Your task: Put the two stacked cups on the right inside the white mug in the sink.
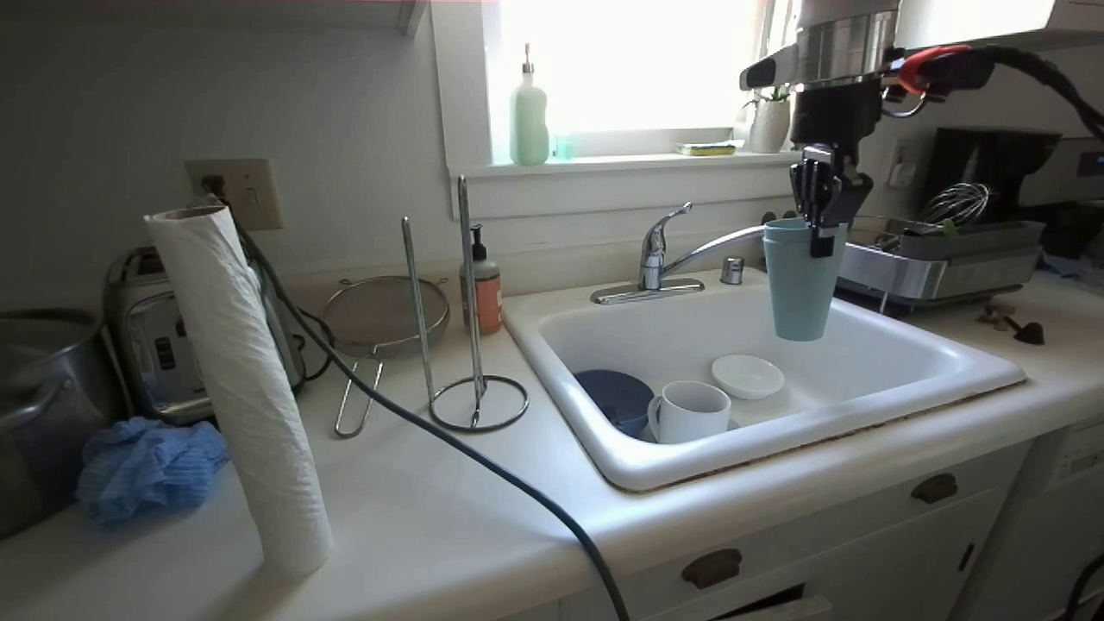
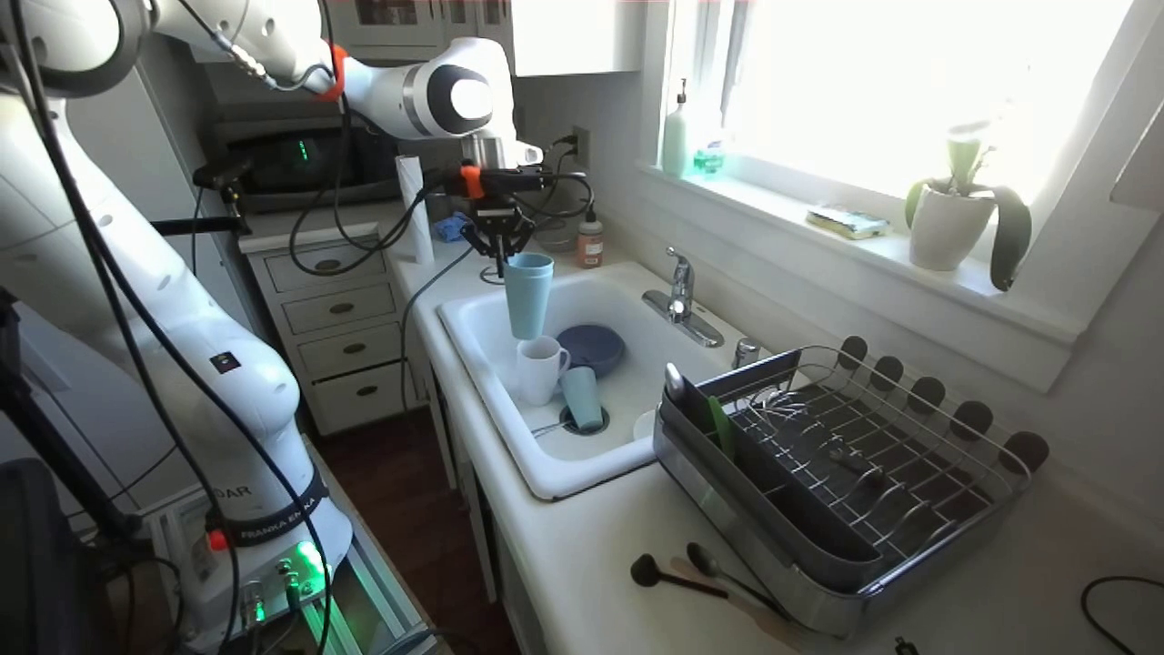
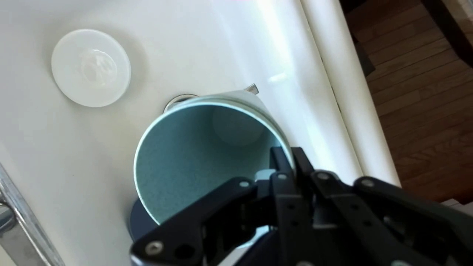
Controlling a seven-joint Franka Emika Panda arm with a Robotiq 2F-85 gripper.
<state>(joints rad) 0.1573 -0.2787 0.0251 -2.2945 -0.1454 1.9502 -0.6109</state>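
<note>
Over the sink [image 1: 638, 332], hand [image 3: 289, 153] clamped on the rim of the stacked cups [image 1: 798, 285], one finger inside, one outside. They hang below the hand; white mug [image 2: 538, 373] upright on the sink floor.

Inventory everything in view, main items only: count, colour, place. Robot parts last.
sink: 1, white, in counter
stacked cups: 2, pale blue, above sink
mug: 1, white, in sink
loose cup: 1, pale blue, in sink
bowl: 1, dark blue, in sink
dish: 1, white, in sink
faucet: 1, chrome, behind sink
dish rack: 1, silver-grey, beside sink
soap bottle: 1, orange, beside sink
paper roll: 1, white, on counter
strainer: 1, silver, on counter
toaster: 1, silver, on counter
pot: 1, silver, on counter
cloth: 1, blue, on counter
pump bottle: 1, pale green, on sill
potted plant: 1, green, on sill
arm: 1, white, over sink
pincer: 1, black, pinching stacked cups' rim
</note>
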